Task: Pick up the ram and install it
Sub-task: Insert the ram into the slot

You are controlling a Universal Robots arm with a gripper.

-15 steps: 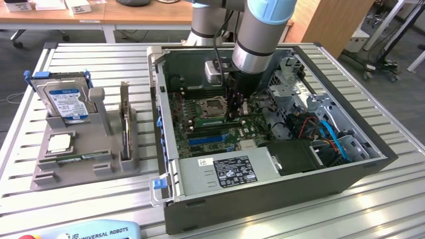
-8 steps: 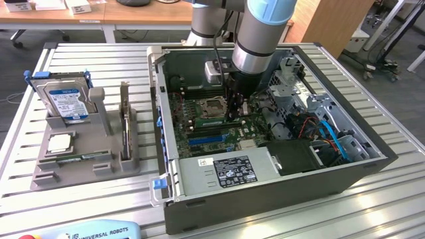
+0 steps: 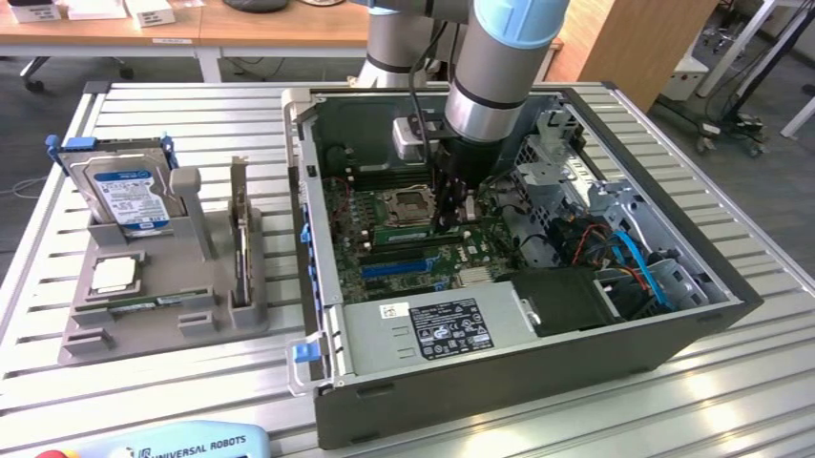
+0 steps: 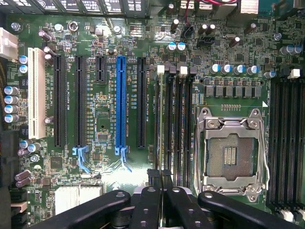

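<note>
Ram [image 3: 403,232] is showing to us as a thin green strip standing on edge on the motherboard [image 4: 105,95], inside the open computer case [image 3: 510,382]. It is just beside the open processor socket [image 3: 405,202], on the side nearer the power supply [image 3: 440,329]. We are seeing it lined up with the long black memory slots [image 4: 177,124] there, though we are not managing to tell whether it is pushed fully home.

The arm [image 3: 503,67] is reaching straight down into the case, and the tool [image 3: 452,221] is hanging over the strip toward its end at the exterior view's right. In the wrist view we are looking past the tool [image 4: 160,183] at the board. Its two dark fingertips [image 4: 153,180] are lying together, with no real gap between them, over one end of the slots beside the socket [image 4: 230,152]. Whether they are pinching the ram or only resting against its top edge, we are not able to say.

The case is sitting on the slatted counter [image 3: 191,114]. Just beside it, at the exterior view's left, a grey holder [image 3: 76,334] is carrying a hard drive [image 3: 128,196] standing upright and a small square silver chip [image 3: 114,275] lying flat in front of it. Another thin green strip [image 3: 156,303] is lying low in that holder, near the chip.
</note>
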